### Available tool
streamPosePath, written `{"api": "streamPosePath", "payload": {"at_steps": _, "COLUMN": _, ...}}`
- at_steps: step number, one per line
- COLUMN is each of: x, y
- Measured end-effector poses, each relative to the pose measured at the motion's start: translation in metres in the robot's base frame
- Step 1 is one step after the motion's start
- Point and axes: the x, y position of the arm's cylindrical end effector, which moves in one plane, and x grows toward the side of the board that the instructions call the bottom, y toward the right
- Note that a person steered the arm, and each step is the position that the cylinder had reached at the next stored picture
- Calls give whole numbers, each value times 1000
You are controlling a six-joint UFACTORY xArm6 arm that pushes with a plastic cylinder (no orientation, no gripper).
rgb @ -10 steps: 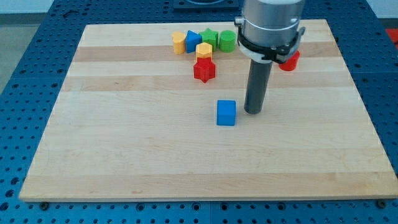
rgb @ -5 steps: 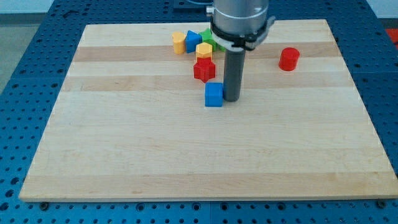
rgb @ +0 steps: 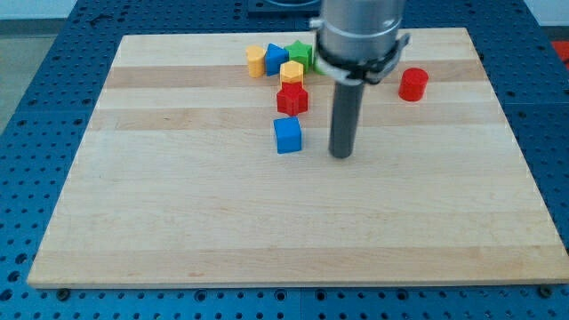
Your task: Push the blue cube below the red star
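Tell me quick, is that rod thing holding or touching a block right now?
My tip: no gripper, holds nothing; it stands apart from the blue cube, to that cube's right in the view, touching no block.

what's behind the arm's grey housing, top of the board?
Only a sliver of a green block shows at the housing's left edge, beside the green star. The rest is covered, so its shape can't be told. The red cylinder sits clear at right.

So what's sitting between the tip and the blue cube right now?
Nothing: in the camera view, only bare board separates my tip from the blue cube, which lies to the tip's left.
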Motion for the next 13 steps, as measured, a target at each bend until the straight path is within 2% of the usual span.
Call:
{"api": "streamPosePath", "payload": {"at_steps": 2, "x": 26, "y": -63}}
{"api": "streamPosePath", "payload": {"at_steps": 4, "x": 19, "y": -104}}
{"api": "streamPosePath", "payload": {"at_steps": 5, "x": -1, "y": -96}}
{"api": "streamPosePath", "payload": {"at_steps": 8, "x": -9, "y": -71}}
{"api": "streamPosePath", "payload": {"at_steps": 13, "x": -29, "y": -67}}
